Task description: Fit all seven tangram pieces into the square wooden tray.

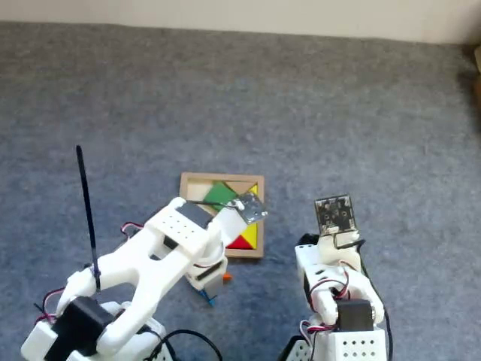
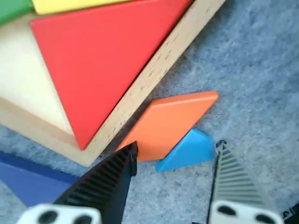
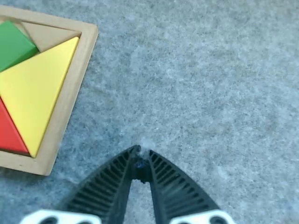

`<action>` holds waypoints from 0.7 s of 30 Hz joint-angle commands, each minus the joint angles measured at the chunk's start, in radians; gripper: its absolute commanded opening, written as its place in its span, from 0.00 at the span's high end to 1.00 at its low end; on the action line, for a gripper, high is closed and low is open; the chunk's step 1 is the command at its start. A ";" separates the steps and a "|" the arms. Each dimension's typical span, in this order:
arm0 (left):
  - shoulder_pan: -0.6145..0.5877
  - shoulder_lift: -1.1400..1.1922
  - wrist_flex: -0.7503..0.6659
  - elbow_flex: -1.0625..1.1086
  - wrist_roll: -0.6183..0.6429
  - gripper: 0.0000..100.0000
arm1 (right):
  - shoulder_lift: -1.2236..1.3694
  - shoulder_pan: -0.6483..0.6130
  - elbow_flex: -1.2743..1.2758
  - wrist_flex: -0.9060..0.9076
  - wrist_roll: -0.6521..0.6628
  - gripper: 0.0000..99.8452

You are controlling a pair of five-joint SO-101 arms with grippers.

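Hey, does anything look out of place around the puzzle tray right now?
Yes. An orange piece and a light blue triangle lie touching on the carpet just outside a corner of the tray, and a dark blue piece lies loose beside its frame. All three belong inside.

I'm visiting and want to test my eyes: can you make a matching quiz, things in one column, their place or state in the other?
1. red triangle
2. orange piece
3. left gripper
4. right gripper

A. shut, over bare carpet
B. inside the wooden tray
C. open, over the orange piece
D. on the carpet, just outside the tray

Pairs: 1-B, 2-D, 3-C, 4-A.
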 commanded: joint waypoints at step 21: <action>-0.200 0.122 0.015 -0.102 -0.012 0.84 | -0.019 0.013 0.102 -0.002 -0.002 1.00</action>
